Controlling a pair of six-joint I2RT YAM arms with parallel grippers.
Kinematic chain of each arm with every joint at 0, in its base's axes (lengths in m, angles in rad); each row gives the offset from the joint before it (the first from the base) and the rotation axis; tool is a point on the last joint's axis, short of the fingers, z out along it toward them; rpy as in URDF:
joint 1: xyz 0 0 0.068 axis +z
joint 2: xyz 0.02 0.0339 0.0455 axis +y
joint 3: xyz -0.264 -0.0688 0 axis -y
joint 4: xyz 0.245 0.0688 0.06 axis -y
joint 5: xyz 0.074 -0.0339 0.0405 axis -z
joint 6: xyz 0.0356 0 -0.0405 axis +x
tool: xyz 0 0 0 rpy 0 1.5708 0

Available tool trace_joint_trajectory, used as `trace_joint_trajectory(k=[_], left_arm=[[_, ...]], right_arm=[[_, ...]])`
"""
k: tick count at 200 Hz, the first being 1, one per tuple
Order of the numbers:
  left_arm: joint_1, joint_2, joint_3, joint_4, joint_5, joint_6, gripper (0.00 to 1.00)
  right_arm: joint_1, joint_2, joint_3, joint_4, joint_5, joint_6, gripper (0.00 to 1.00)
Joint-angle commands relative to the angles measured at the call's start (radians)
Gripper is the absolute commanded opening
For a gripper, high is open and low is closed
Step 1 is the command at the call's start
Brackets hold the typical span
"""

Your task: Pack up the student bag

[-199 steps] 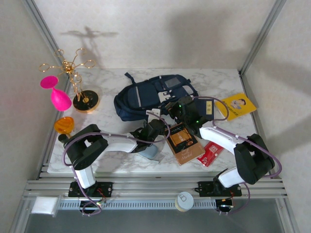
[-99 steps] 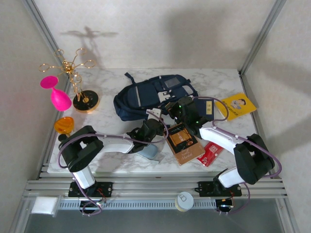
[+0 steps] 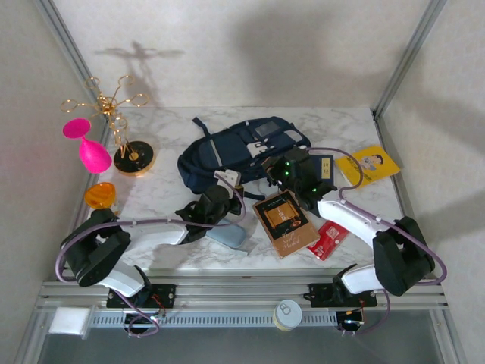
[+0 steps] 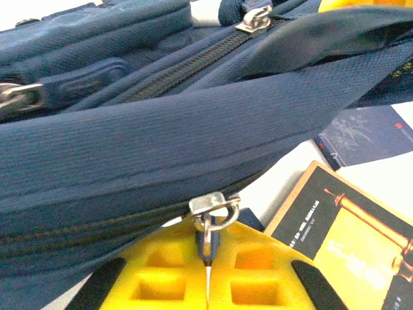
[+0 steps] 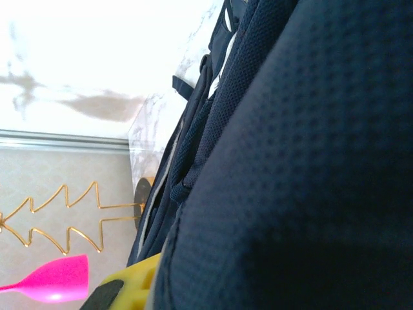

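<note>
The student bag (image 3: 242, 148), a navy backpack with pale trim, lies at the back middle of the marble table. My left gripper (image 3: 225, 184) is at its near edge. In the left wrist view its yellow jaws (image 4: 208, 274) are shut on the metal zipper pull (image 4: 208, 237) hanging from the bag's lower zip. My right gripper (image 3: 282, 173) is at the bag's right near corner, shut on the bag. In the right wrist view, navy mesh fabric (image 5: 290, 161) covers the jaws and one yellow finger (image 5: 129, 284) peeks out.
A brown book (image 3: 284, 221), a red packet (image 3: 327, 239), a small navy booklet (image 3: 323, 167) and a yellow card (image 3: 369, 165) lie to the right. A pale blue object (image 3: 227, 235) sits under the left arm. At the left are a gold stand (image 3: 121, 129), a pink goblet (image 3: 87, 148) and an orange piece (image 3: 100, 196).
My left gripper closed on the zipper pull and drew left along the bag's near edge, its arm swinging left. The right gripper stayed on the bag.
</note>
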Motion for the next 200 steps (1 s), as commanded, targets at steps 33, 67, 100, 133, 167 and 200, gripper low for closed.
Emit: trace_joint_trajectory(k=[33,67,100,133,167,200], left_arm=[[0.054,-0.107,-0.024,-0.120,0.102,0.060,0.00],[0.059,-0.096,0.017,-0.175,0.182,0.061,0.00],[0.059,-0.033,0.090,-0.174,0.261,0.040,0.00],[0.059,0.021,0.167,-0.185,0.239,-0.023,0.00],[0.059,0.059,0.191,-0.167,0.230,-0.029,0.00],[0.059,0.064,0.198,-0.170,0.242,-0.024,0.00]], right_arm=[[-0.118,0.009,0.060,0.030,-0.028,-0.069,0.00],[-0.191,0.111,0.182,-0.023,-0.099,-0.109,0.00],[-0.192,0.215,0.323,-0.115,-0.096,-0.209,0.09],[-0.201,0.217,0.361,-0.255,-0.095,-0.307,0.40],[-0.204,0.131,0.291,-0.378,-0.083,-0.357,0.66],[-0.202,0.049,0.147,-0.334,-0.183,-0.276,0.82]])
